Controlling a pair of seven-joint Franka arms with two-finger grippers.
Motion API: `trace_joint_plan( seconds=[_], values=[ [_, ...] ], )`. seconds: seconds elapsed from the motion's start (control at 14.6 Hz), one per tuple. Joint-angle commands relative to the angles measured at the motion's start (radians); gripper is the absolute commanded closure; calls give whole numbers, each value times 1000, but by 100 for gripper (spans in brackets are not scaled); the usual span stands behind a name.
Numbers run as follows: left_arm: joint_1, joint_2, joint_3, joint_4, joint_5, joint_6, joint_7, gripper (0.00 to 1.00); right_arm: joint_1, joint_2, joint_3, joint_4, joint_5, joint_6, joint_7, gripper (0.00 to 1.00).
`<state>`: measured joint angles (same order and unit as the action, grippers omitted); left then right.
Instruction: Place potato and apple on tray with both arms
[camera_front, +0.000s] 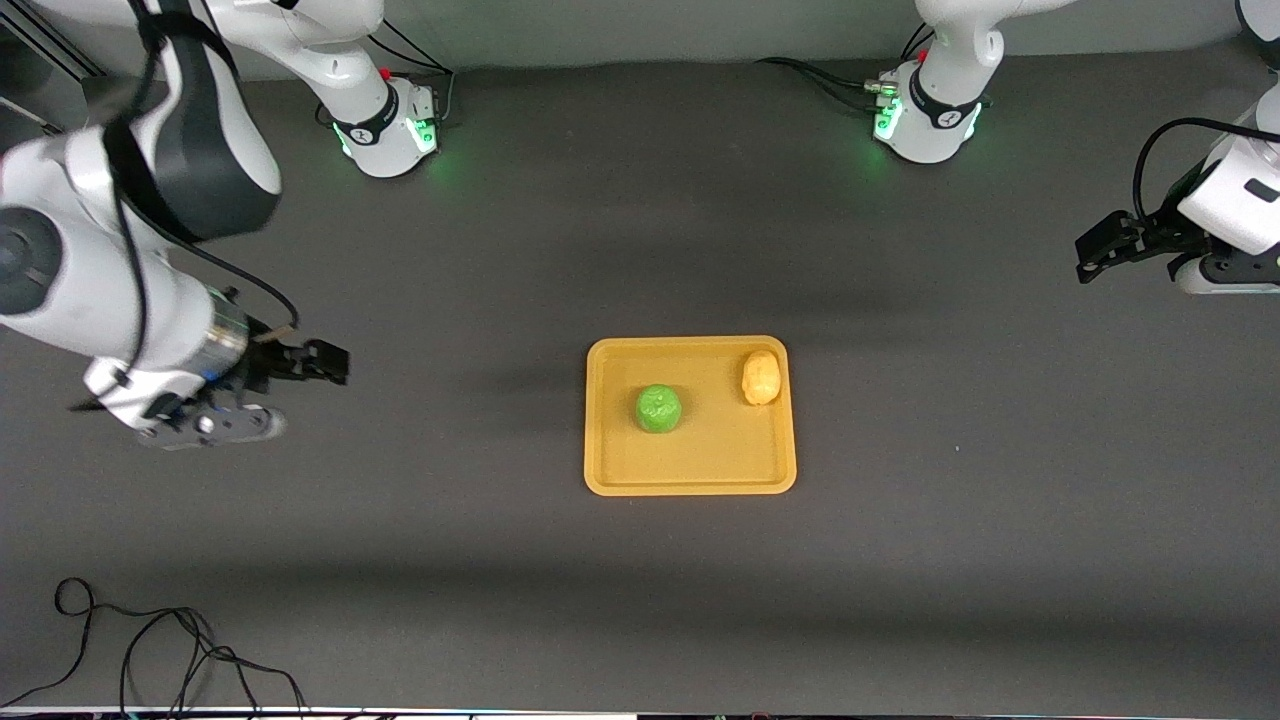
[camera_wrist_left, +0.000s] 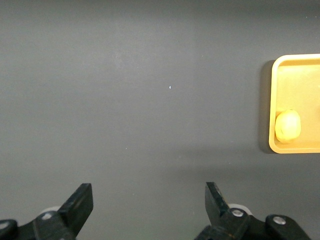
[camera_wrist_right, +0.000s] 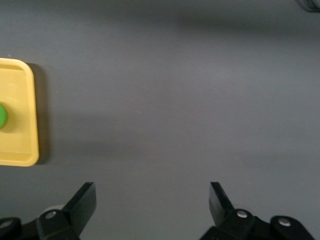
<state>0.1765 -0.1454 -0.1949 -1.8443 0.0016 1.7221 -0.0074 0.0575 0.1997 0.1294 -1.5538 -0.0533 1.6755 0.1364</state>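
Flat rectangular orange-yellow plastic tray (camera_front: 690, 470) with rounded corners, central on the dark grey surface (camera_front: 1000, 500), wide bare margins all round. Round bright green apple (camera_front: 659, 409) sits near the tray's middle; lumpy yellowish-tan potato (camera_front: 761, 378) lies close to, perhaps touching, the rim toward the left arm's end. Left gripper (camera_wrist_left: 150, 202) and right gripper (camera_wrist_right: 152, 200) hang over bare surface at their own ends, jaws wide, holding nothing. Right wrist view cuts off most of the apple (camera_wrist_right: 2, 115).
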Motion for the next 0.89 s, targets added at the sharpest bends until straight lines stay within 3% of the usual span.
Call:
trace_joint_plan(
  seconds=[0.0, 0.27, 0.82],
  values=[
    [-6, -11, 3, -15, 3, 13, 3, 0, 18, -169, -86, -181, 26, 67, -53, 0],
    [-6, -11, 3, -20, 4, 14, 4, 0, 19, -197, -166, -198, 86, 70, -69, 0],
    [-8, -6, 3, -23, 6, 16, 4, 0, 18, -190, -168, -193, 86, 122, -54, 0]
  ],
)
